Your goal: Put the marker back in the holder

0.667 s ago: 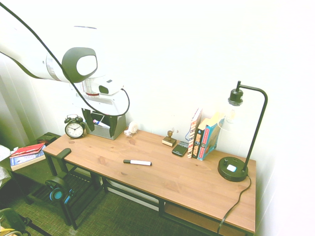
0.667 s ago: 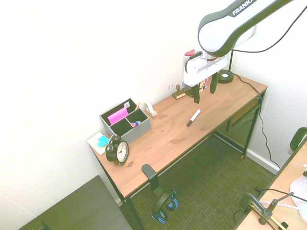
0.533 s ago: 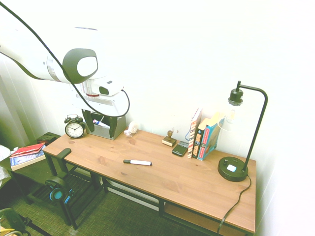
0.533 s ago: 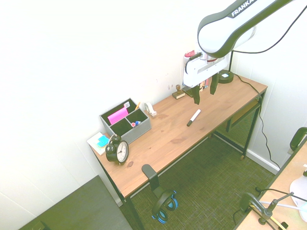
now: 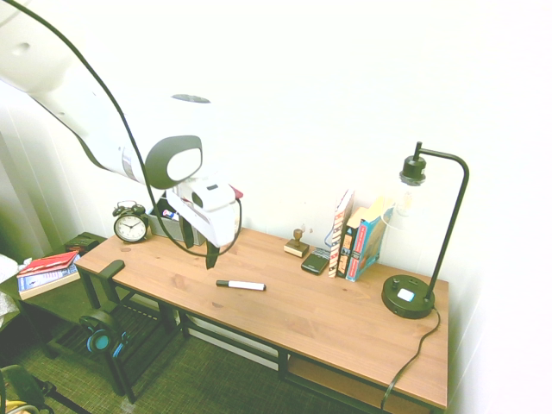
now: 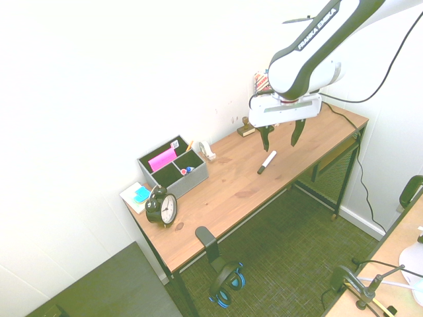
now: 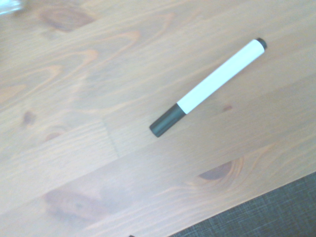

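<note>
We see the gripper [image 6: 280, 138] spread wide, empty, above the marker [image 6: 267, 162] — which lies flat on the desk [image 6: 231, 191], well apart from the holder [image 6: 173, 170].

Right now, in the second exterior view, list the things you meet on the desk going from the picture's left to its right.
alarm clock → holder → marker → gripper, open above the marker → lamp base at the far right end, mostly hidden behind the arm.
</note>
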Available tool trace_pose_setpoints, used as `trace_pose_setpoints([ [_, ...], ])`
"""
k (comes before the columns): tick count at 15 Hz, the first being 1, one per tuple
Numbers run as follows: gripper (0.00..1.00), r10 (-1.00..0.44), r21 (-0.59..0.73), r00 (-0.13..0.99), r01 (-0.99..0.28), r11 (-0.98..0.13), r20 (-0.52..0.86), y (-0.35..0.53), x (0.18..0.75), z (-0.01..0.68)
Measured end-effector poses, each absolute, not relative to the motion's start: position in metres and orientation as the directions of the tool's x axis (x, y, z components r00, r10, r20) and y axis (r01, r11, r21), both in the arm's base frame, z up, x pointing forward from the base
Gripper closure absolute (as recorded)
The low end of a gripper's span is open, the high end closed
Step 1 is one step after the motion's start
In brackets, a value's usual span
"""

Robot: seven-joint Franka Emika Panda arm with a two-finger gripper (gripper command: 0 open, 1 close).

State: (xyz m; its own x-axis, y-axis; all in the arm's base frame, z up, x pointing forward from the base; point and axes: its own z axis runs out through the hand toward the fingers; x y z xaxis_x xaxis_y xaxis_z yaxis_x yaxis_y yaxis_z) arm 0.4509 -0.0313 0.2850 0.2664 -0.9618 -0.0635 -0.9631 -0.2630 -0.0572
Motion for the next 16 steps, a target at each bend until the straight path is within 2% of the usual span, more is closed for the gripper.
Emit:
trace_pose_setpoints([
  [2,0.00,-0.977,-0.041,0.198,-0.980,-0.195,-0.074,-0.041,0.453,0.253],
  [6,0.00,-0.983,-0.023,0.146,-0.989,-0.144,-0.108,-0.029,0.469,0.207],
  [14,0.00,-0.988,-0.009,-0.011,-1.000,0.013,-0.153,-0.037,0.528,0.175],
  [15,1.00,-0.987,-0.002,-0.017,-1.000,0.017,-0.158,-0.036,0.532,0.167],
  [16,1.00,-0.986,0.003,-0.021,-1.000,0.021,-0.165,-0.032,0.537,0.159],
])
